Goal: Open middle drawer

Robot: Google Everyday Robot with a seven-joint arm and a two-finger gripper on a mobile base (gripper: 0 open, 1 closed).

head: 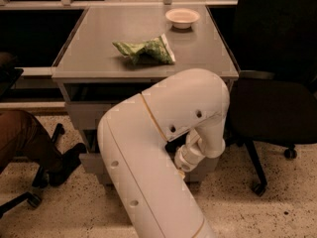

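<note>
The grey cabinet (81,117) stands under the grey table top, facing me. My white arm (163,133) bends across its front and covers most of the drawer fronts. Only narrow grey strips of drawer front show left of the arm, with the middle drawer's left end pulled out a little and its black handle hidden. My gripper (180,167) is at the end of the wrist, low against the cabinet front just right of its middle, mostly hidden behind my forearm.
A green crumpled bag (143,49) and a white bowl (182,17) lie on the table (89,38). A black office chair (277,108) stands close on the right. A person's leg and another chair's base (29,148) are on the left.
</note>
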